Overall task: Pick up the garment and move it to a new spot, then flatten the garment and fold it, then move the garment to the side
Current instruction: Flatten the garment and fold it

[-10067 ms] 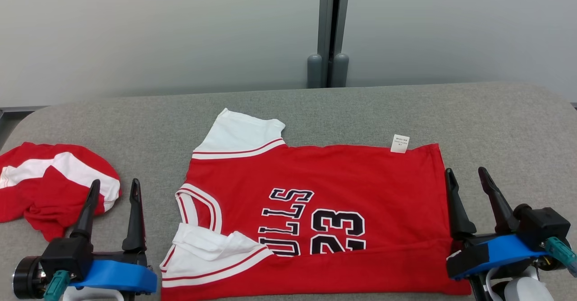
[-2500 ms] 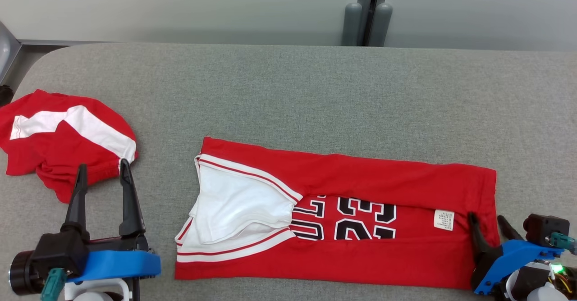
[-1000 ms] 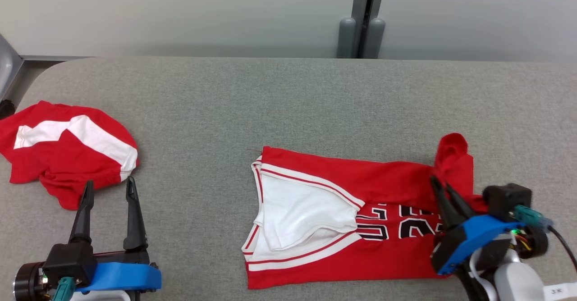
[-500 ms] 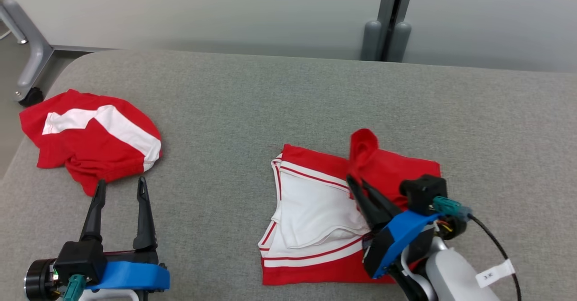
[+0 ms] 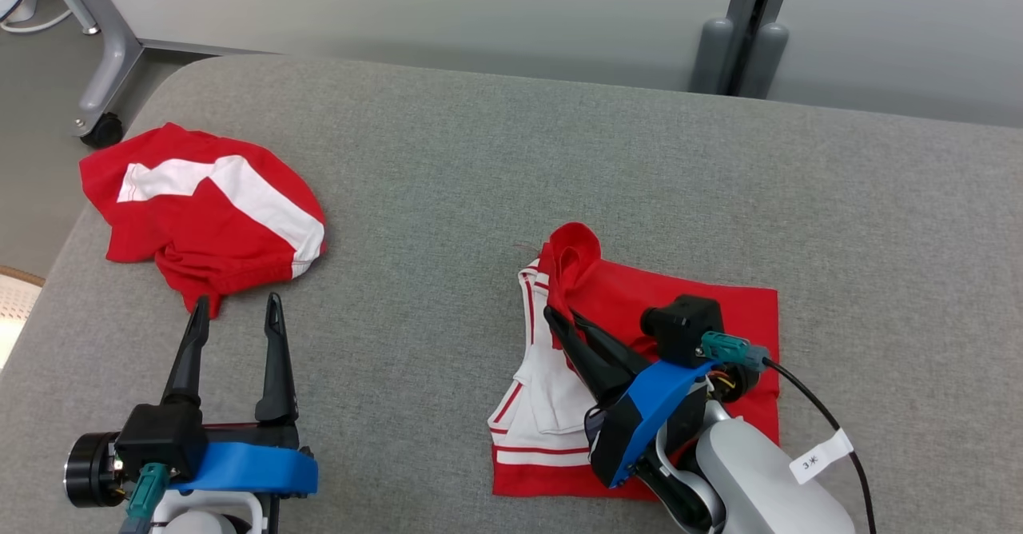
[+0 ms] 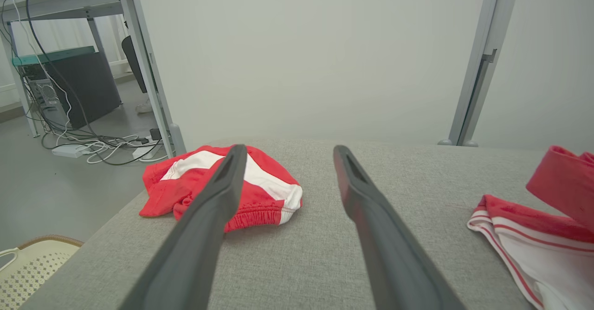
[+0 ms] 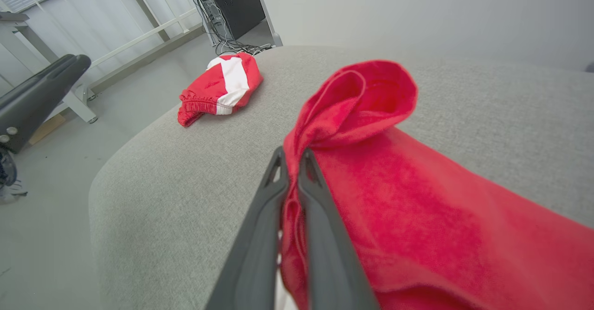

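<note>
The right gripper [image 5: 563, 316], fingers pressed together on the bunched hem, is holding that end of the red-and-white basketball jersey [image 5: 703, 310] over its collar end near the grey cloth-covered table [image 5: 479, 158]'s front edge, seemingly to fold it in half, while the left gripper [image 5: 236, 304] is hovering spread and empty by the front-left corner.

Before me a grey padded table [image 5: 447, 158] carries two things: a folded red jersey [image 5: 719, 310] by its near edge, and red-and-white shorts [image 5: 208, 206] crumpled near its far left corner.
</note>
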